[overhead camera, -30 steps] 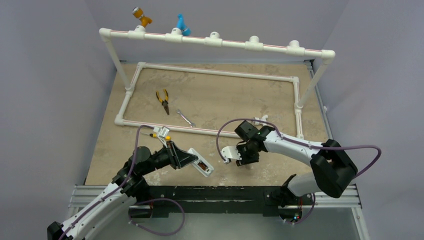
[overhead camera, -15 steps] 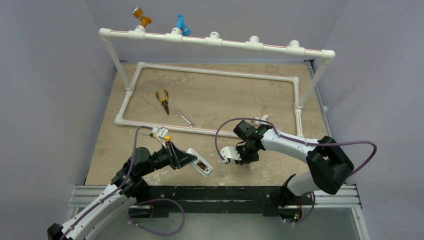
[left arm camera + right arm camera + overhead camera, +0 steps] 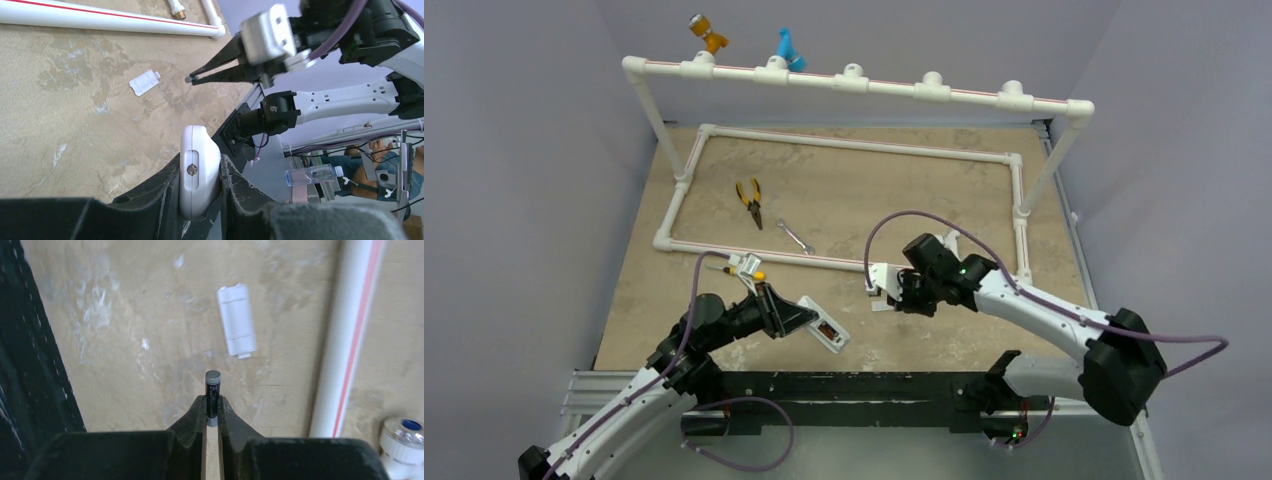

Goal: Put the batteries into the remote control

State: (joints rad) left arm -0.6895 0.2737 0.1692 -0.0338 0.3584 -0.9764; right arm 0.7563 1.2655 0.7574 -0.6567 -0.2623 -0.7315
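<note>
The left gripper (image 3: 200,172) is clenching the remote control (image 3: 199,145) by its sides, holding it up near the table's front edge, likely so a cell can go in. The right gripper (image 3: 212,407) is pinching one of the batteries (image 3: 212,387) by one end (the cover piece (image 3: 236,320) is lying aside), leaving its tip free for insertion.

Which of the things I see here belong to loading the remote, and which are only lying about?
For the job: remote control; battery; small white cover piece, probably the compartment lid.
Lying about: yellow-handled pliers; silver wrench; white pipe frame.
</note>
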